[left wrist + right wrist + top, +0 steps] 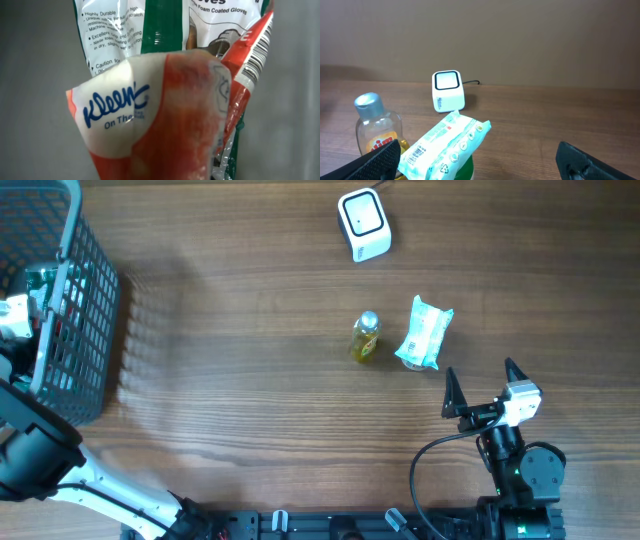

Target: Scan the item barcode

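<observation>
The wooden desk (pixel 250 400) carries a grey mesh basket (pixel 95 310) at its left edge. The left pincer (pixel 28 300) is down inside it. Its wrist view is filled by a red-and-white Kleenex tissue pack (pixel 150 125), with a foam-coated gloves packet (pixel 125 30) just behind; a barcode (pixel 257 50) shows at the right edge. No fingers are visible there, but this pincer is probably grasping the Kleenex pack, the likely item to scan.

The right pincer (pixel 480 372) hovers released near the desk's front right, holding nothing. Just beyond it lie 3 items: a pack of wipes (pixel 425 333) resting on a round green container, and a small bottle of yellow liquid (pixel 365 337). The white barcode scanner (pixel 362 224) stands well apart, at the far edge.

The task looks early: lifting the item out, presenting its barcode and scanning all remain.
</observation>
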{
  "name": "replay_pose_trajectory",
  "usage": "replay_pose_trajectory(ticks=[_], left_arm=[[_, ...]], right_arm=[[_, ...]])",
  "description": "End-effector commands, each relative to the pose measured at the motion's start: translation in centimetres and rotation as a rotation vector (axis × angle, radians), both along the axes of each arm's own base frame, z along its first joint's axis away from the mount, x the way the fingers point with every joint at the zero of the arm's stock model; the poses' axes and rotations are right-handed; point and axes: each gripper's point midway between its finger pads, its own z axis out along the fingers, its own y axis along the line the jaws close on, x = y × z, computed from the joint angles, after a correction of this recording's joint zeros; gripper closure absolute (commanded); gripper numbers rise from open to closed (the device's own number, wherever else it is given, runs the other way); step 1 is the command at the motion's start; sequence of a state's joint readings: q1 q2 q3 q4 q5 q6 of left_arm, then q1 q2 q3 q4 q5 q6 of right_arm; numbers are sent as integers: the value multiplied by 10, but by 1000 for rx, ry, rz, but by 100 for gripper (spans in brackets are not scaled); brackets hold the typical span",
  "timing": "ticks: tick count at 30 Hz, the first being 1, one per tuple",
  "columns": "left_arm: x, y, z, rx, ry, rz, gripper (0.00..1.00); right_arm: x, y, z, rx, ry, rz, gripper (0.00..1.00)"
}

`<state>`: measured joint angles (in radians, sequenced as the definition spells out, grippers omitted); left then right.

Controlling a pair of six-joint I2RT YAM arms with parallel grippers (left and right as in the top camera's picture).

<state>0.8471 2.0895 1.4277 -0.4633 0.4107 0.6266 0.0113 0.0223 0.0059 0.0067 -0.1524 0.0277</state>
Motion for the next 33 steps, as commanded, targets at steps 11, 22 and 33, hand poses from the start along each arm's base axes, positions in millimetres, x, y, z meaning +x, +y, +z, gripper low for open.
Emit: replay_pose_trajectory(ticks=[11,22,33], left_arm=[[9,-1,45,4,-87,33,96],[3,-1,139,121,-219,70,96],[-22,-7,269,159,-309,263,96]], right_arm=[[0,-1,2,-1,-8,-7,0],[0,-1,2,-1,-8,-7,0],[0,-1,2,-1,-8,-7,0]])
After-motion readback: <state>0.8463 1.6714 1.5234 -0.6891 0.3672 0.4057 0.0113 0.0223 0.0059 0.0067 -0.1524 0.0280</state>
